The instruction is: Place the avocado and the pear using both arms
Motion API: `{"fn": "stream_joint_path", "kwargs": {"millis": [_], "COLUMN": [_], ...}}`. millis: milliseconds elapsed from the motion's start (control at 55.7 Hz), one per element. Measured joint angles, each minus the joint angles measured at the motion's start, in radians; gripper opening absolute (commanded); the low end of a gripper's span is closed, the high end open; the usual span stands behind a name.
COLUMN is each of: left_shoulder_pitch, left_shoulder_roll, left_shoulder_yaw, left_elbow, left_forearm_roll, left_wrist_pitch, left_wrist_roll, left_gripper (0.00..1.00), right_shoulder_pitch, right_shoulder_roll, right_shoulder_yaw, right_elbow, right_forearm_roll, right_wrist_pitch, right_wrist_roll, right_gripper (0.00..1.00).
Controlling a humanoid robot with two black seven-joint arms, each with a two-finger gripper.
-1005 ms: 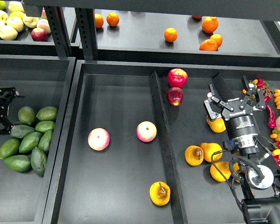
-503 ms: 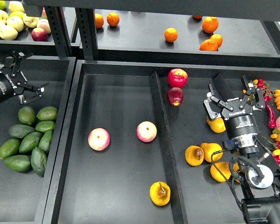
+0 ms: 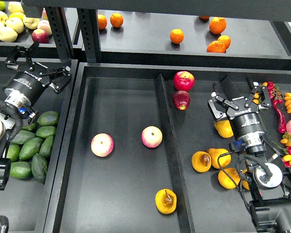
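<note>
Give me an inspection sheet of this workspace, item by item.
Surface: black divided trays under a shelf.
Job's things: avocado pile in the left tray; one pear in the middle tray near the divider, more pears in the right tray.
Clutter: two pink-yellow apples, two red apples, oranges on the shelf, red chillies at the right edge.
Grippers: left gripper open above the avocados, empty; right gripper open over the pears, empty.
Cables: black cable looping beside the right wrist.
Surroundings: shelf uprights.
</note>
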Motion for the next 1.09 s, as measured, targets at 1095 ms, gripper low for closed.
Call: {"fn": "stream_joint_path", "kwargs": {"millis": [1095], "left_shoulder_pitch": [0.296], "left_shoulder_roll": [-0.001], "left_shoulder_yaw": [0.161], "left_elbow": [-0.23], "left_forearm_roll": [0.001], "left_wrist_pitch": [-0.038], "left_wrist_roll": [-0.188], "left_gripper": [1.0], "right_shoulder_pitch": [0.286], "right_shoulder_roll": [-0.503], "right_shoulder_yaw": [-0.558], "right_elbow": [0.014], "right_forearm_roll": [0.127], "right_wrist_pitch": [0.014], "right_wrist_roll": [-0.437], "right_gripper": [1.0]}}
